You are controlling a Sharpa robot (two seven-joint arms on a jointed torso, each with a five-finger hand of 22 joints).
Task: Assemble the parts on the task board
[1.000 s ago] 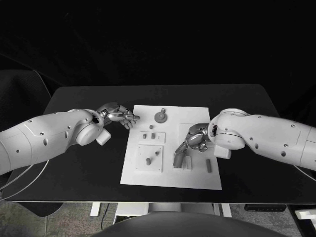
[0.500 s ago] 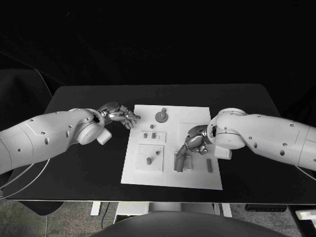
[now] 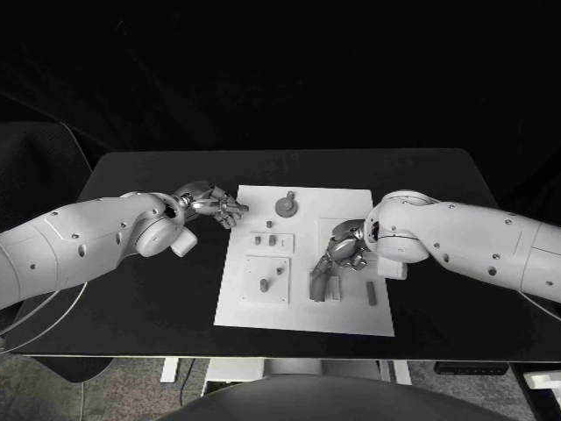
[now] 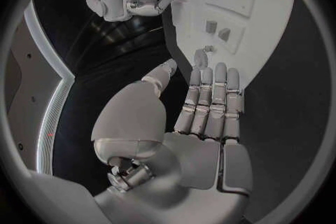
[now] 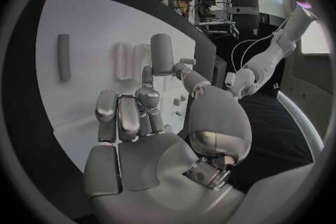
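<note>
The left hand (image 3: 211,205) hovers over the black table (image 3: 142,289) just off the task board's (image 3: 280,311) far-left corner, holding nothing. In the left wrist view its fingers (image 4: 210,103) lie straight and pressed side by side, the thumb set a little apart, their tips reaching toward the board's edge. Just beyond those fingertips, on the board, lies a round part with a stub (image 3: 286,206), and a little past it 2 small pegs (image 3: 264,238) stand side by side. Nearer the robot, a raised white square plate (image 3: 266,281) carries 2 parts.

Further right, the right hand (image 3: 340,249) is down over the board's middle, fingers pointing at the board. In the right wrist view a grey cylindrical part (image 5: 162,54) stands at the tips of the thumb and a finger, apparently pinched, while the other fingers curl in. Just under this hand lie upright pale pieces (image 3: 328,288), and to its outer side a slim bar (image 3: 372,294) lies flat, apart from them.
</note>
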